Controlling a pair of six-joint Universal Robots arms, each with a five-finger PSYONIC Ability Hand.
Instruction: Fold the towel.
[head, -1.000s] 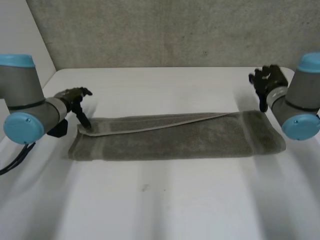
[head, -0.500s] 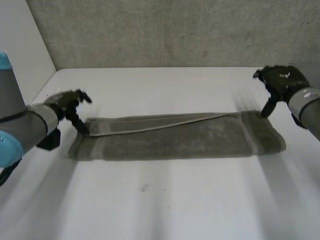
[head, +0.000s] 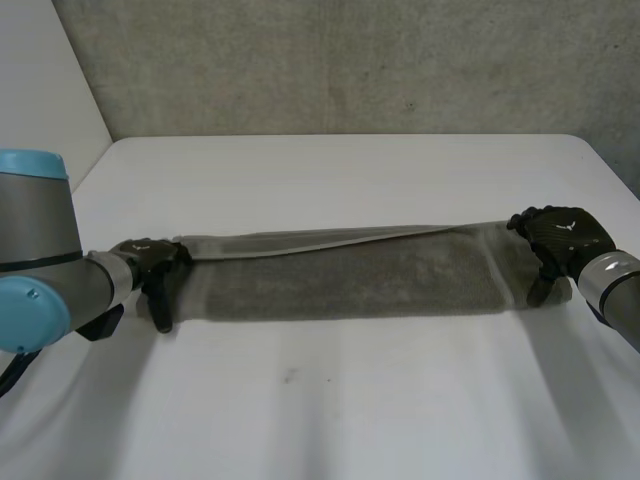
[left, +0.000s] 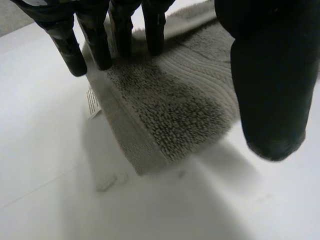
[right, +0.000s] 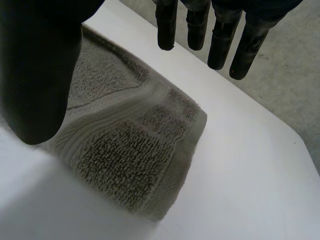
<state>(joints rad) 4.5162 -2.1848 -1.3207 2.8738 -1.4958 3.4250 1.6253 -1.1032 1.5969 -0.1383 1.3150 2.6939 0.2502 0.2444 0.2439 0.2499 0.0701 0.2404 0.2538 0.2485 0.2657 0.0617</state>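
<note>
Mid-left, the left hand (head: 152, 268) is on the towel's (head: 350, 278) short end, fingers (left: 100, 47) straight, thumb apart. The folded grey towel stretches across the table's (head: 330, 420) centre. Mid-right, the right hand (head: 560, 238) is at the far end, open wide.

The white table (head: 330, 400) is viewed by the head camera from behind and above, so the whole towel (head: 350, 280) is spanned across mid-frame. Each wrist camera is mounted close, aimed along its palm: one short end is caught at the left hand (left: 270, 75), the other beneath the right hand (right: 35, 65). Both ends are shared with the head view.
</note>
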